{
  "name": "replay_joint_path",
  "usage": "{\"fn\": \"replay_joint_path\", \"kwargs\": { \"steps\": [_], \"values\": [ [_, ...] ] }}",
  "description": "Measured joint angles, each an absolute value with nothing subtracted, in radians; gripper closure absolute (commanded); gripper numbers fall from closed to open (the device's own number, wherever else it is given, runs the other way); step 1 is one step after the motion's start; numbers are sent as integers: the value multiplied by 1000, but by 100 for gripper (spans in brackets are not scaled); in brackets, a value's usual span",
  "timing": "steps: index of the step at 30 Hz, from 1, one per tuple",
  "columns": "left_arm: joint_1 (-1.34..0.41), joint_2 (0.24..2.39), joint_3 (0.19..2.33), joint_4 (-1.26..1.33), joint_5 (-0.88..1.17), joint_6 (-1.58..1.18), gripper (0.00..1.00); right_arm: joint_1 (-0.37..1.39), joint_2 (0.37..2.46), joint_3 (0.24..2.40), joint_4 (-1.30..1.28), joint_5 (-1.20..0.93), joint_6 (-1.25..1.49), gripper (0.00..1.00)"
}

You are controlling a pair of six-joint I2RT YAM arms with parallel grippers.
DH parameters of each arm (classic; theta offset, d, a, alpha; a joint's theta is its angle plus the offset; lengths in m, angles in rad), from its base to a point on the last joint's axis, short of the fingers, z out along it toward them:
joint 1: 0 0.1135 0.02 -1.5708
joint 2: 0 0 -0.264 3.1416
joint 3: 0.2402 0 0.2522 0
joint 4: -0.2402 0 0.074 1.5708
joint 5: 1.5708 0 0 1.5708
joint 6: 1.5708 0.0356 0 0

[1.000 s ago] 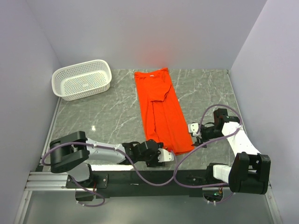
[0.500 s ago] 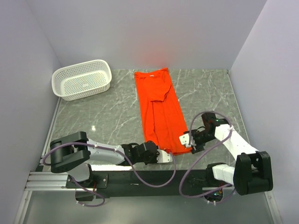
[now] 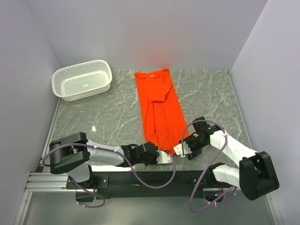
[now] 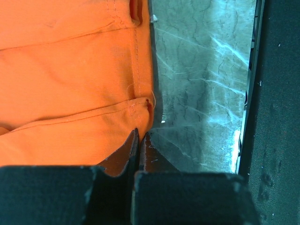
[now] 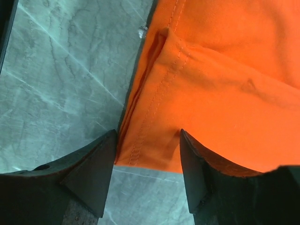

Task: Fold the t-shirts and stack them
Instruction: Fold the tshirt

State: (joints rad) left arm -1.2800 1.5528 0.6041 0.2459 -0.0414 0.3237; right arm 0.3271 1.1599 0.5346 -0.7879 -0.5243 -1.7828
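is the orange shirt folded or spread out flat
Partly folded: the t-shirt lies as a long narrow strip, sides turned in over the middle, not yet folded end to end.

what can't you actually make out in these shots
- Left wrist: whether the shut left gripper actually pinches the t-shirt hem; the gripper itself covers that spot.
- Top view: the shirt's near corners, hidden under both grippers.
- Right wrist: the shirt beyond the corner at the open right gripper, cut off by the frame edges.
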Motion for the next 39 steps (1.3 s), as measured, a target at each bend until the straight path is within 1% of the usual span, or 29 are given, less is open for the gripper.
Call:
{"fn": "replay_joint_path", "kwargs": {
  "steps": [2, 5, 6, 8, 10, 11, 12, 14, 15, 16, 21, 25, 28, 32, 39],
  "values": [
    [-1280, 1553, 604, 246, -41, 323, 99, 343, 1147, 529, -785, -509, -1769, 38],
    [-1280, 1552, 602, 250, -41, 319, 99, 373, 1136, 520, -767, -483, -1729, 45],
    [-1280, 1552, 600, 253, -41, 319, 99, 384, 1134, 516, -759, -474, -1715, 51],
    [-1280, 1548, 594, 258, -41, 319, 99, 400, 1134, 512, -741, -458, -1683, 60],
    [-1280, 1541, 587, 259, -41, 319, 99, 406, 1138, 510, -724, -451, -1657, 71],
    [-1280, 1535, 582, 262, -40, 319, 99, 406, 1142, 509, -715, -449, -1642, 74],
    [-1280, 1531, 577, 265, -39, 319, 99, 406, 1146, 509, -708, -447, -1634, 83],
    [-1280, 1528, 572, 268, -38, 320, 100, 408, 1150, 509, -690, -444, -1613, 90],
    [-1280, 1528, 569, 272, -38, 320, 99, 408, 1151, 509, -682, -442, -1605, 96],
    [-1280, 1527, 566, 276, -36, 321, 100, 408, 1151, 509, -678, -442, -1598, 99],
    [-1269, 1501, 548, 279, 4, 336, 100, 404, 1151, 522, -702, -479, -1569, 100],
    [-1194, 1453, 543, 270, 107, 339, 100, 382, 1164, 608, -785, -555, -1535, 100],
    [-1090, 1426, 562, 263, 199, 339, 100, 364, 1202, 711, -800, -599, -1473, 100],
    [-937, 1448, 638, 261, 310, 340, 100, 345, 1275, 833, -758, -620, -1326, 100],
    [-717, 1585, 831, 242, 435, 364, 100, 327, 1495, 1050, -620, -549, -1032, 100]
  ]
}}
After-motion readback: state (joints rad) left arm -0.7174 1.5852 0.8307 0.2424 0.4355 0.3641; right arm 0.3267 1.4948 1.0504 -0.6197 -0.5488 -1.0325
